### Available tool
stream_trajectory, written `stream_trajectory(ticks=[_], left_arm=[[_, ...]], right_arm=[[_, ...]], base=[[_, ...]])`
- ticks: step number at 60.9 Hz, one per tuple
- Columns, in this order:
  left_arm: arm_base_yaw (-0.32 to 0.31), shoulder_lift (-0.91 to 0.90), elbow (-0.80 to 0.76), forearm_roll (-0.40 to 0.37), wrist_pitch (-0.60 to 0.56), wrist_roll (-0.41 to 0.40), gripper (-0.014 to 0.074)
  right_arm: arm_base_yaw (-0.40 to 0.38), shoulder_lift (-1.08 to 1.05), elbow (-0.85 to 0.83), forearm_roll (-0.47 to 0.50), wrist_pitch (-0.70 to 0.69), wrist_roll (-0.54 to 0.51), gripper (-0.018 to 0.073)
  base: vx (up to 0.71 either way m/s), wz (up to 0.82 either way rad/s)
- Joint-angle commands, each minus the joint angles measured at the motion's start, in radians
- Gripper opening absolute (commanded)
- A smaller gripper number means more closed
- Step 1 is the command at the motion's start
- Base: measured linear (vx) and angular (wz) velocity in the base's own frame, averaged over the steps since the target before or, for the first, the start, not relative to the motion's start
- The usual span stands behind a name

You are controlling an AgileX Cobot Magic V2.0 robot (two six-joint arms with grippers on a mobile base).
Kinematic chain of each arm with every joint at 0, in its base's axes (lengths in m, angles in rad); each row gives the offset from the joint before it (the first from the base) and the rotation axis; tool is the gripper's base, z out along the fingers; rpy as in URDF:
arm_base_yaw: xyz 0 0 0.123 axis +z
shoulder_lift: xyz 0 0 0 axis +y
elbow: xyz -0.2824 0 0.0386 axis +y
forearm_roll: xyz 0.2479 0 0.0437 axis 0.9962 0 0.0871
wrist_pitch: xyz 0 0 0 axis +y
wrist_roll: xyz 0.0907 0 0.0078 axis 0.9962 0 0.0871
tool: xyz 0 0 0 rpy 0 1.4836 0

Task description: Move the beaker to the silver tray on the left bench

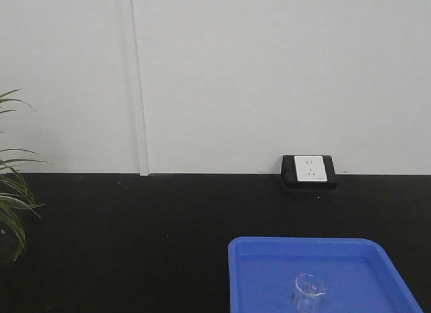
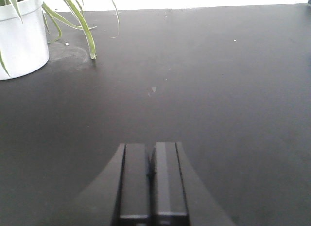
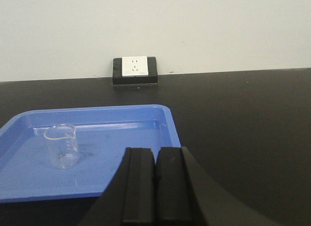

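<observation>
A small clear glass beaker (image 1: 309, 291) stands upright in a bright blue tray (image 1: 269, 272) on the black bench; it also shows in the right wrist view (image 3: 61, 146), left of my right gripper. My right gripper (image 3: 156, 149) is shut and empty, short of the tray's near right corner, apart from the beaker. My left gripper (image 2: 151, 146) is shut and empty above bare black benchtop (image 2: 218, 90). The silver tray is out of view.
A white pot (image 2: 22, 36) with a green plant stands at the far left; its leaves (image 1: 12, 198) show at the front view's left edge. A white socket in a black housing (image 1: 310, 169) sits against the white wall behind the blue tray (image 3: 97, 177).
</observation>
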Motion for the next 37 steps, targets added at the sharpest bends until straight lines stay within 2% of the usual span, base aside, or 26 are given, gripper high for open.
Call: stream_trajectory(ticks=[1,37], left_arm=[[-0.003,-0.006,0.020,-0.002,-0.078,0.000,0.0001],[-0.003,-0.006,0.020,-0.002,-0.078,0.000,0.0001]], right_arm=[[-0.005,-0.013,0.005,-0.003,-0.084,-0.008,-0.0011],[-0.005,-0.013,0.005,-0.003,-0.084,-0.008,-0.0011]], base=[[0.00,0.00],[0.00,0.00]])
